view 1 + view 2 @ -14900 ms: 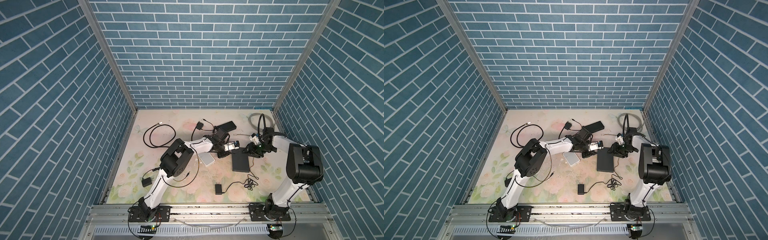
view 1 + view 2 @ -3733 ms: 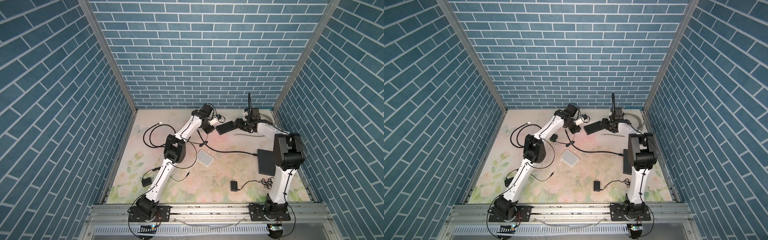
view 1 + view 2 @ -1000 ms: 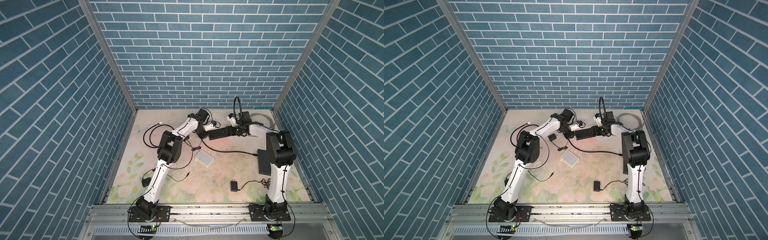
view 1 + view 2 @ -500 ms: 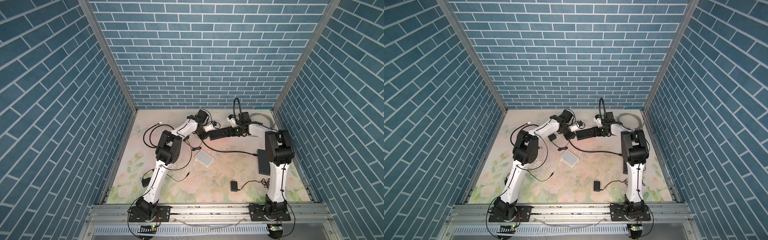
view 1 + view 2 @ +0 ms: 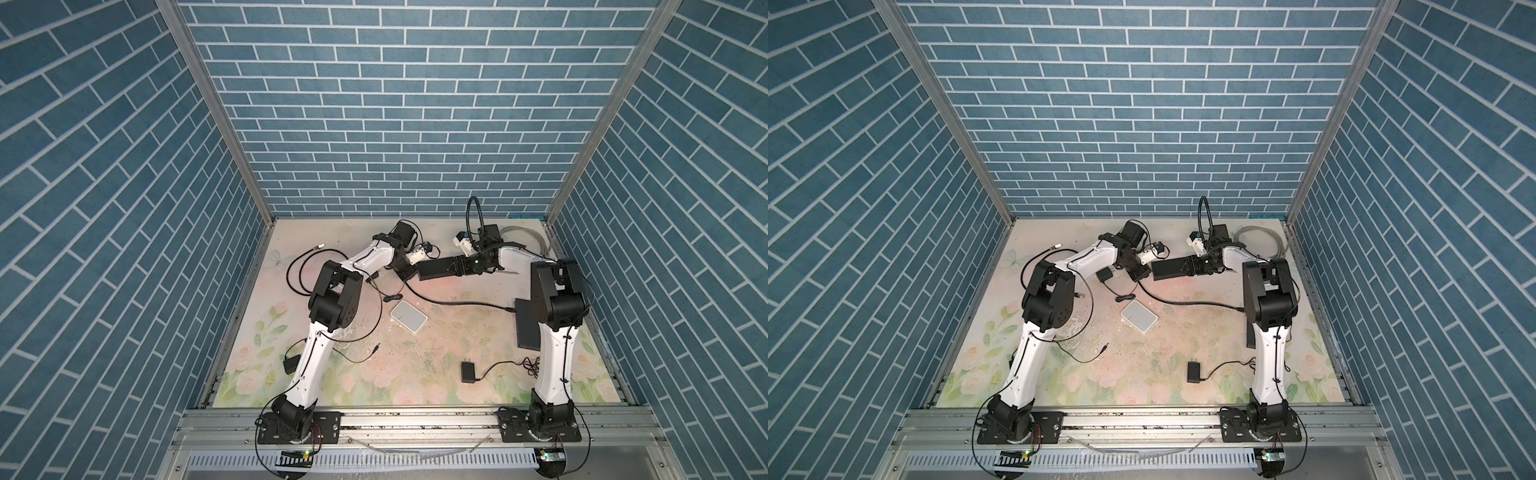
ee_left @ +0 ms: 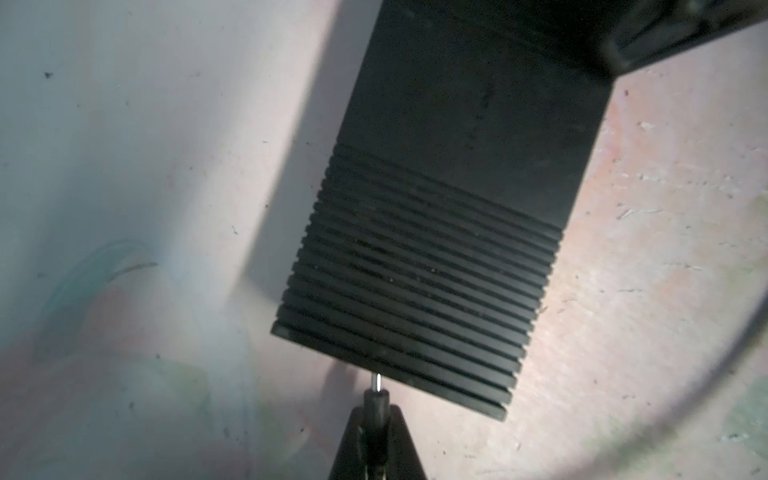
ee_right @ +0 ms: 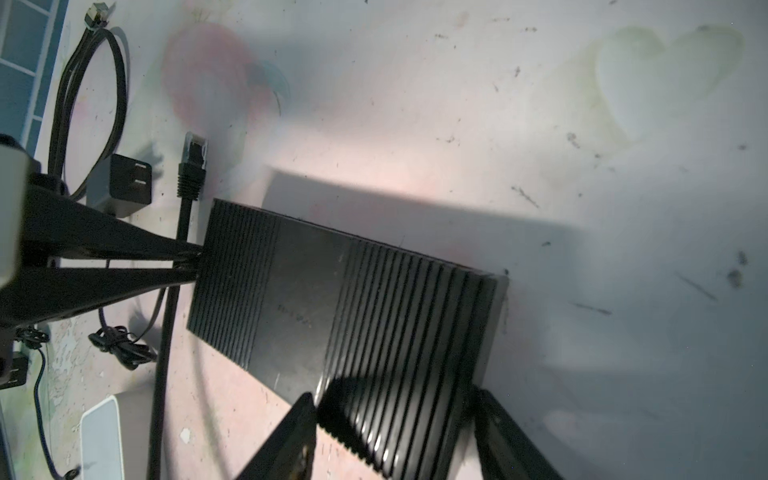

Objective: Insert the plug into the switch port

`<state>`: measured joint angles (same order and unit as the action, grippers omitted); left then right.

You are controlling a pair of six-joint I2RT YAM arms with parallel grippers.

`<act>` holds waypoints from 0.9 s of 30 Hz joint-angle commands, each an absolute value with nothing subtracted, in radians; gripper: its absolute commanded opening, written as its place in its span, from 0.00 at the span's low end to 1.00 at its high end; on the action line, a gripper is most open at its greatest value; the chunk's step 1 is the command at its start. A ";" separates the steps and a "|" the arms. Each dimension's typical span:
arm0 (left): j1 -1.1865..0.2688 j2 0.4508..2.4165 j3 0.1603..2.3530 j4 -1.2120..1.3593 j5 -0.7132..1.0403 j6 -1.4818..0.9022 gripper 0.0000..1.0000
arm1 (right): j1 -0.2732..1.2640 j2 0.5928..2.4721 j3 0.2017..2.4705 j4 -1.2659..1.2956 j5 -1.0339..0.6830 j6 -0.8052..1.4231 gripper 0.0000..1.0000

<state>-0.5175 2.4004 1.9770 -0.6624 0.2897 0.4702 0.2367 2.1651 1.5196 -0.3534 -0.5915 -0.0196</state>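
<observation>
We see the black ribbed switch [image 5: 436, 268] toward the 12 o'clock side of the floral table [image 5: 415, 374] in both top views, lying roughly along the 9-to-3 line between the two arms. The offset shadow under it in the wrist views suggests that it is off the surface.

The right gripper [image 7: 395, 411] is at the switch's 3 o'clock end. Its jaws stand fairly wide, one finger on a long side of the casing [image 7: 332, 307] and the other on its end face, and they grip it across a corner.

The left gripper [image 6: 376, 419] is at the 9 o'clock end, its jaws pinched nearly together on the black barrel plug [image 6: 376, 399]. The plug's metal tip reaches the switch's end face [image 6: 436, 249]. We cannot tell whether it has entered a port.

A white flat box [image 5: 408, 316] lies at about 7 o'clock from the switch, well apart. A black power adapter [image 5: 468, 371] sits at 6 o'clock, nearer the rail. In the right wrist view an Ethernet connector [image 7: 193, 166] rests on the table just beside the switch's far end.
</observation>
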 commanded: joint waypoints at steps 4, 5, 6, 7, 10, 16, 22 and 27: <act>-0.520 2.364 1.906 -0.605 0.315 0.400 0.06 | 0.227 2.219 1.577 -0.421 -0.633 -0.096 0.60; -0.520 2.356 1.887 -0.590 0.328 0.393 0.06 | 0.228 2.221 1.580 -0.422 -0.632 -0.097 0.60; -0.521 2.345 1.860 -0.569 0.335 0.392 0.06 | 0.227 2.224 1.583 -0.428 -0.632 -0.099 0.60; -0.522 2.333 1.839 -0.551 0.339 0.389 0.06 | 0.227 2.227 1.590 -0.434 -0.635 -0.104 0.59; -0.526 2.303 1.805 -0.523 0.353 0.376 0.06 | 0.227 2.222 1.596 -0.448 -0.669 -0.126 0.60; -0.551 2.252 1.757 -0.488 0.378 0.383 0.06 | 0.227 2.200 1.571 -0.454 -0.715 -0.155 0.62; -0.571 2.250 1.725 -0.473 0.407 0.374 0.06 | 0.222 2.166 1.568 -0.449 -0.698 -0.137 0.64; -0.575 2.247 1.685 -0.437 0.373 0.342 0.06 | 0.218 2.177 1.581 -0.455 -0.695 -0.130 0.64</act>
